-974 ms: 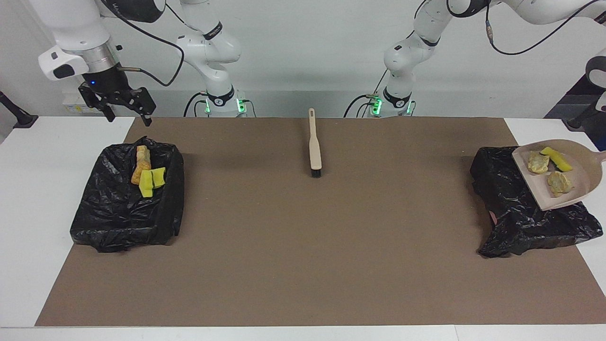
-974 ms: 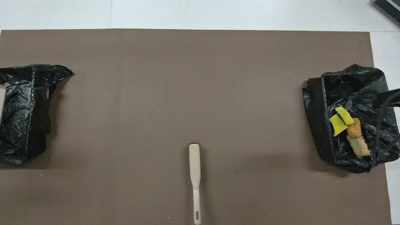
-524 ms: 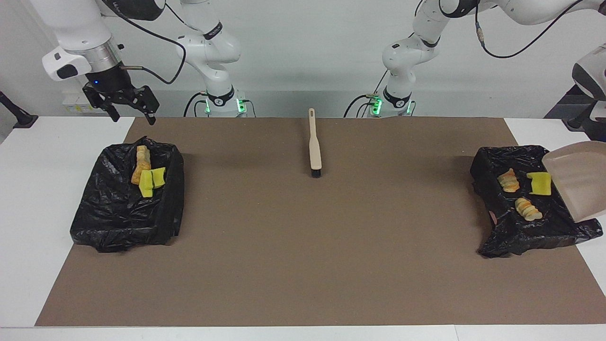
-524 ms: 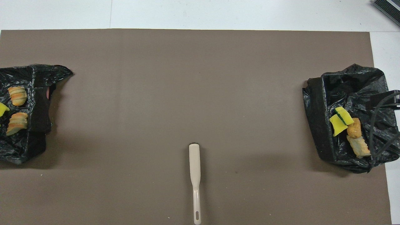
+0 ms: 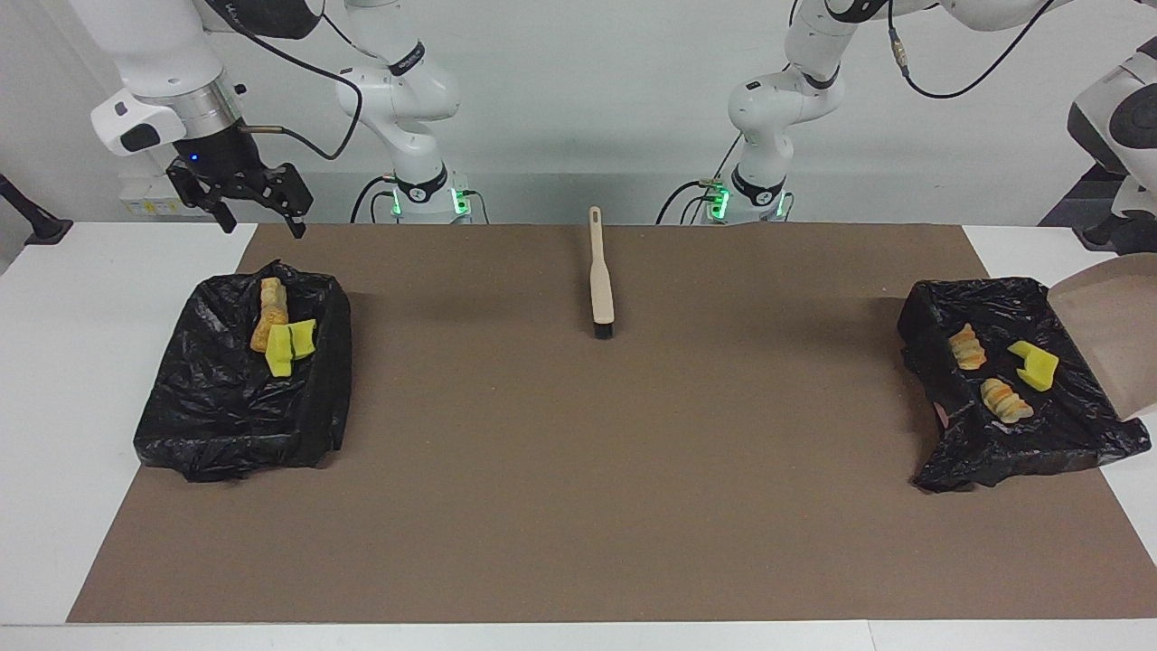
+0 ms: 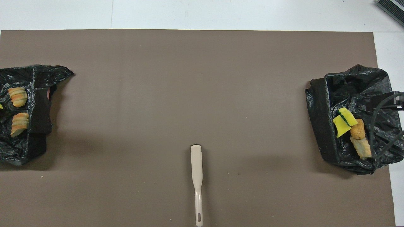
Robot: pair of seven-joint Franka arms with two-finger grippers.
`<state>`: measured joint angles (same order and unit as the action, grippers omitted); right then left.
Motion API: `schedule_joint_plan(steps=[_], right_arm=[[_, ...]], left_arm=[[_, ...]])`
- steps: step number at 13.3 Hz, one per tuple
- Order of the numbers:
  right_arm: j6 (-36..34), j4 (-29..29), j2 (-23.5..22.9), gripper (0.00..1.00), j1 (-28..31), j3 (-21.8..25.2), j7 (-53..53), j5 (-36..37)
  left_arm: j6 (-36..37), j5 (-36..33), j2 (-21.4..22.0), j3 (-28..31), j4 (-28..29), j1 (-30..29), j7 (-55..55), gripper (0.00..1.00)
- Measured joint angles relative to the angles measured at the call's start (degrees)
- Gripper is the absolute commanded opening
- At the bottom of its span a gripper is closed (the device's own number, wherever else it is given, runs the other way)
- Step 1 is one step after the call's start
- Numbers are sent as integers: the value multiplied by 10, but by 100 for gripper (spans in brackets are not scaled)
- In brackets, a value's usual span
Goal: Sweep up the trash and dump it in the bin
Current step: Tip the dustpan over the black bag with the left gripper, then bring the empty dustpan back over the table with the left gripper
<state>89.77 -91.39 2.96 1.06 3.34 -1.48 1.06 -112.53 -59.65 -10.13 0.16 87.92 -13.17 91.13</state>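
Note:
Two black-lined bins stand at the table's ends. The bin (image 5: pixel 994 434) (image 6: pixel 19 148) at the left arm's end holds trash: two tan bread lumps (image 5: pixel 965 346) (image 6: pixel 18 96) and a yellow wedge (image 5: pixel 1035 364). Over its outer edge hangs the beige dustpan (image 5: pixel 1107 339), tipped steeply and bare inside; its handle and my left gripper are out of view. The bin (image 5: pixel 226 407) (image 6: pixel 322 126) at the right arm's end holds two bread lumps (image 5: pixel 269 312) and yellow wedges (image 5: pixel 289 346) (image 6: pixel 344 121). My right gripper (image 5: pixel 259 226) hangs open over the table beside that bin, holding nothing.
The beige brush (image 5: pixel 600 285) (image 6: pixel 196 171) lies on the brown mat (image 5: pixel 578 506) midway between the arms' bases, bristles pointing away from the robots. White table shows past the mat at both ends.
The dustpan tipped up and drew outward; its three pieces of trash slid into the bin at the left arm's end. The right gripper drifted slightly toward the table's middle.

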Motion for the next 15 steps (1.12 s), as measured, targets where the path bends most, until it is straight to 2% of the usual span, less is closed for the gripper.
schedule_joint_plan(steps=[3, 6, 10, 15], right_arm=[[0, 0, 0, 100, 0, 0, 0, 0], [0, -1, 0, 100, -6, 1, 0, 0], [0, -2, 0, 100, -30, 10, 0, 1], [0, -2, 0, 100, -77, 56, 0, 1]], left_arm=[[103, 9, 4, -3, 1, 64, -67, 0], [195, 120, 5, -4, 2, 113, -152, 0], [215, 240, 7, -4, 25, 128, -281, 0], [221, 368, 4, -8, 70, 210, -538, 0]])
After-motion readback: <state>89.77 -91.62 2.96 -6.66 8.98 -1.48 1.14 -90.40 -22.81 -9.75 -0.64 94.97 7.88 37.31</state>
